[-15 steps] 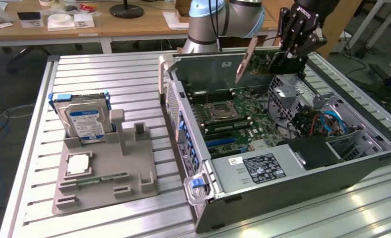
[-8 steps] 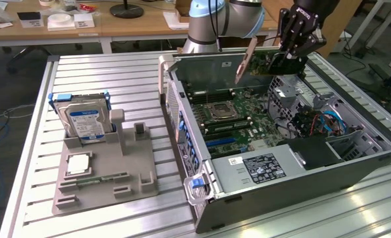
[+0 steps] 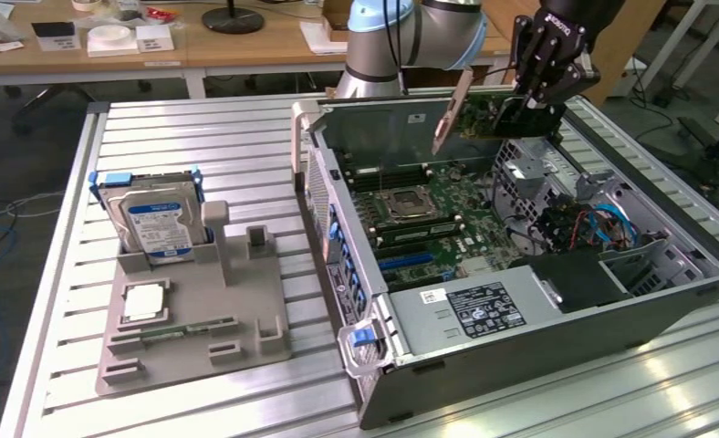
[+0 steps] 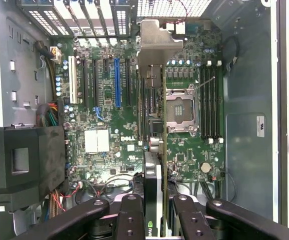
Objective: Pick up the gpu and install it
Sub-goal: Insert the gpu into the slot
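One gpu [image 3: 487, 123] in the air, clamped tight in the gripper [image 3: 533, 108] by its upper edge, over the open tower case [image 3: 701, 274] near the rear wall. Held on edge, board roughly vertical, presumably to keep the connector edge facing down at the motherboard [image 3: 421, 219]. End with the silver bracket [image 3: 451, 114] turned toward the back of the case, in line with the rear slot openings [image 4: 79, 15].

From the wrist: fingers [image 4: 129, 215] closed on both faces of the card, card seen edge-on and parallel to the expansion slots [image 4: 92, 82], between the blue slot [image 4: 117, 82] and the CPU socket [image 4: 179, 107]. Not seated, by the look of it. Exact slot underneath: cannot tell.

Off to the exterior view's left, hard drive [image 3: 159, 224] upright in the grey fixture [image 3: 213, 301], well apart from the work, likely parked as a separate part
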### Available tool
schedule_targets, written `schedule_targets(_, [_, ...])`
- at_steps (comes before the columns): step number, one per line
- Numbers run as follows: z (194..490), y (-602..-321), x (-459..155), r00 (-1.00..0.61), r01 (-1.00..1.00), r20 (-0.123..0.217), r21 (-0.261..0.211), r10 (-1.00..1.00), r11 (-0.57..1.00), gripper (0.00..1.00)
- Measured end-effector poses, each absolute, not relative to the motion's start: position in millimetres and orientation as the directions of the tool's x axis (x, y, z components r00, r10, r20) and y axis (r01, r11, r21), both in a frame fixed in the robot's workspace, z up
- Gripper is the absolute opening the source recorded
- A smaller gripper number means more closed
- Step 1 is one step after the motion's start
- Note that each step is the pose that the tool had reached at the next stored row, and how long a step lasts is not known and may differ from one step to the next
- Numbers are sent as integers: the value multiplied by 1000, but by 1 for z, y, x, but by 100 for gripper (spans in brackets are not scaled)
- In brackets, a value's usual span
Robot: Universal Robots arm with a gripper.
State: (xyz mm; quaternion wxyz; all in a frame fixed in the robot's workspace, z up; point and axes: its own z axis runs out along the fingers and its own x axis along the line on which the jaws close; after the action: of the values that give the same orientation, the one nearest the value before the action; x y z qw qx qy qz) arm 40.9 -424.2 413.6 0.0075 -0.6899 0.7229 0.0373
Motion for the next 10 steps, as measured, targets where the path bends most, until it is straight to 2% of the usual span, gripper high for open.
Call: schedule_targets(10, [409, -424, 41, -48, -998, -62, 44, -997, 45, 27])
